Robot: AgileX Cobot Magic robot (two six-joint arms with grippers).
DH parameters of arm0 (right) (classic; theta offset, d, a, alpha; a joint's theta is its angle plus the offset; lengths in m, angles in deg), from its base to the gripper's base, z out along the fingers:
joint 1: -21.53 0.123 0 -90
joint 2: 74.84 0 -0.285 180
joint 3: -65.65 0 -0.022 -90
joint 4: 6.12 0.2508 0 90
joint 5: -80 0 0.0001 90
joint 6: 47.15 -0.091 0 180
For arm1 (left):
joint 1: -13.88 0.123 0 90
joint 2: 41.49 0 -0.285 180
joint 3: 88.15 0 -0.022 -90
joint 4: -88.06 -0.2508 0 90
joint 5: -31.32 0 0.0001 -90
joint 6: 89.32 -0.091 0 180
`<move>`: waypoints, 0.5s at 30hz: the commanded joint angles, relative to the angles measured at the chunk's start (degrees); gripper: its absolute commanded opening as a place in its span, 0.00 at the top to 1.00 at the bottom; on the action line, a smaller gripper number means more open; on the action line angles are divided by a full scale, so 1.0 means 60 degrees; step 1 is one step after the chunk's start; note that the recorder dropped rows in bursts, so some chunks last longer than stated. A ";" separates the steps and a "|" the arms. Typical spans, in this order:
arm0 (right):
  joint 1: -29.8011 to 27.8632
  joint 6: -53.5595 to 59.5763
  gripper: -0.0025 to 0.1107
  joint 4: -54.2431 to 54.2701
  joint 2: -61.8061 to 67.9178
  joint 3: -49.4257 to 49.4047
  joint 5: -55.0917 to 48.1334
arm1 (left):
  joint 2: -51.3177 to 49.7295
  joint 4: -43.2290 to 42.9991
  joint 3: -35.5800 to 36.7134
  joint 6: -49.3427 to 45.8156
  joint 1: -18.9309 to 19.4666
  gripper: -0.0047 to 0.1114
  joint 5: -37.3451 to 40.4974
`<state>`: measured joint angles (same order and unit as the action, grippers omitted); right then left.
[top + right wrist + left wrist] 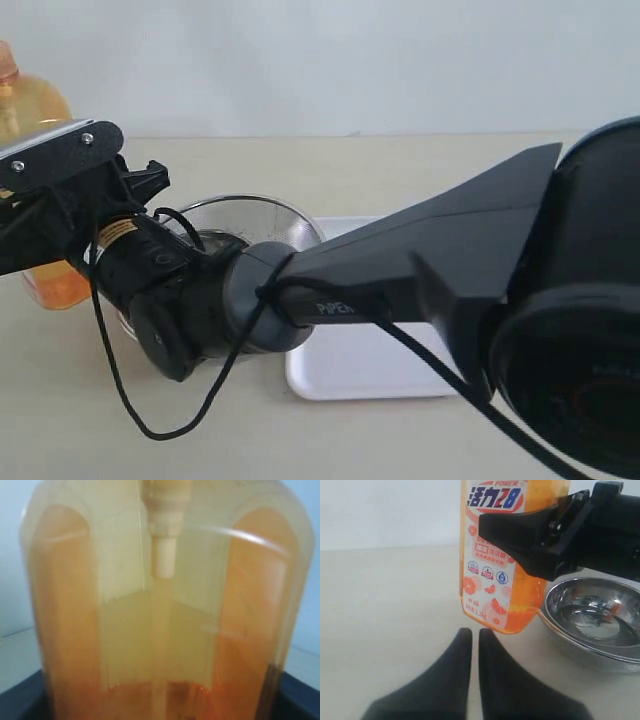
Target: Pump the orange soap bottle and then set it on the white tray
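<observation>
Notably, right gripper [40,195] clamps the orange soap bottle [490,580] toward the table's left edge, just beside a steel bowl [592,615]; left gripper [475,632] pressed together, empty. Likely risks: the heavy, slick bottle slipping or tilting under pumping; clipping the bowl en route to the white tray [370,375].

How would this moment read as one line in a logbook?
right gripper: clamped on orange soap bottle | left gripper: shut, empty | placement: not yet on white tray
</observation>
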<state>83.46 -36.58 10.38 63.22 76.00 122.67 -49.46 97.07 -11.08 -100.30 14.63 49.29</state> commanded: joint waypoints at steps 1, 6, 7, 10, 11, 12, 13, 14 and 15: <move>-0.0047 0.0396 0.98 0.0134 -0.0259 0.0184 0.0679 | 0.0031 0.0044 0.0024 -0.0029 0.0032 0.92 0.0004; -0.0047 0.0726 0.98 0.0331 -0.0259 0.0184 0.0469 | 0.0031 0.0044 0.0024 -0.0029 0.0032 0.92 0.0004; -0.0047 0.0726 0.98 0.0331 -0.0259 0.0184 0.0469 | 0.0031 0.0044 0.0024 -0.0029 0.0032 0.92 0.0004; -0.0027 0.0726 0.98 0.0158 -0.0259 0.0184 0.0454 | 0.0031 0.0044 0.0024 -0.0029 0.0032 0.92 0.0004; -0.0027 0.0726 0.98 0.0158 -0.0259 0.0184 0.0454 | 0.0031 0.0044 0.0024 -0.0029 0.0032 0.92 0.0004; -0.0027 0.0726 0.98 0.0199 -0.0259 0.0184 0.0409 | 0.0031 0.0044 0.0024 -0.0029 0.0032 0.92 0.0004; -0.0027 0.0726 0.98 0.0267 -0.0259 0.0184 0.0410 | 0.0031 0.0044 0.0024 -0.0029 0.0032 0.92 0.0004; -0.0027 0.0726 0.98 0.0337 -0.0259 0.0184 0.0385 | 0.0031 0.0044 0.0024 -0.0029 0.0032 0.92 0.0004; -0.0027 0.0726 0.98 0.0362 -0.0259 0.0184 0.0385 | 0.0031 0.0044 0.0024 -0.0029 0.0032 0.92 0.0004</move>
<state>83.46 -32.73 12.43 63.22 76.13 120.45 -49.46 97.07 -11.08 -100.30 14.63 49.29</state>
